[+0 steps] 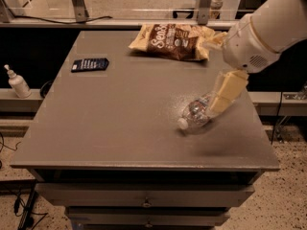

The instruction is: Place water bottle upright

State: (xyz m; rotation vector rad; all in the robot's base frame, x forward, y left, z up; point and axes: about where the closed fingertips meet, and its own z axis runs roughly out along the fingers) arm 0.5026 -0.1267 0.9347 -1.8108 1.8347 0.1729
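- The clear ribbed plastic water bottle (195,113) lies on its side right of centre in the frame, on the flat grey table top (115,123). Its white screw cap (183,124) points toward the lower left, and its far end is covered by the gripper.
- The cream-coloured two-finger gripper (220,102) hangs down at a slant from the bulky white arm (261,32), which enters from the upper right corner. Its tip overlaps the bottle's rear end — it is open, but whether it touches the bottle cannot be told.
- A brown and yellow crinkled chip bag (175,42) lies flat at the top centre of the frame, near the table's far edge, well apart from the bottle.
- A small dark flat rectangular object (90,64) rests on the table in the upper left.
- A small white pump-top bottle (18,82) stands upright on a ledge at the left edge of the frame — off the table.
- Grey drawer fronts (144,195) run beneath the table top along the bottom of the frame.
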